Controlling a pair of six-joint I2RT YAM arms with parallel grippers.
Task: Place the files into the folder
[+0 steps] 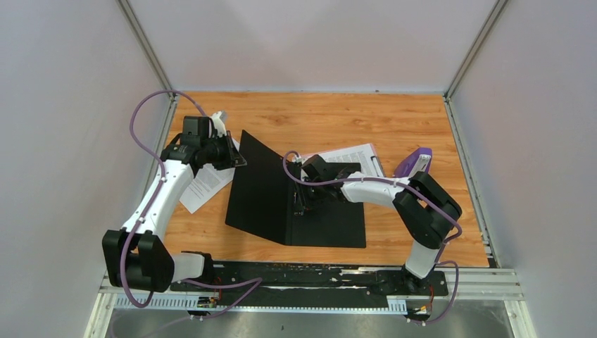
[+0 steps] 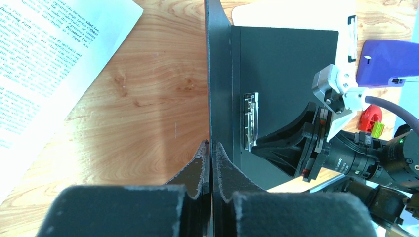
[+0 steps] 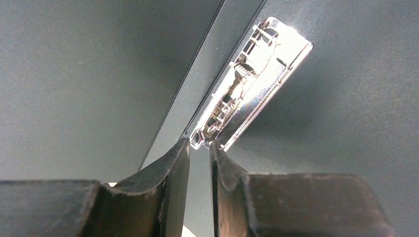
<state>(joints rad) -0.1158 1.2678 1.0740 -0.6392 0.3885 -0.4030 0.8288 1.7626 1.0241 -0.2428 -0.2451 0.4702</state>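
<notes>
The open folder [image 1: 331, 225] was seen at frame centre, its raised cover pinched by the left end effector [image 2: 211, 147], its metal clip [image 3: 247, 84] by the right end effector [image 3: 200, 147]. The files [image 1: 204, 184] were seen at centre left. The sprung clip could be lost from the narrow grip and snap shut.

printed sheet [image 2: 39, 69] half beyond the left wrist view's edge

Black folder [image 1: 262, 190], white files [image 1: 208, 184] densely printed in black, orange-brown wood-grain table [image 1: 352, 120], shiny silver clip [image 3: 249, 84]
</notes>
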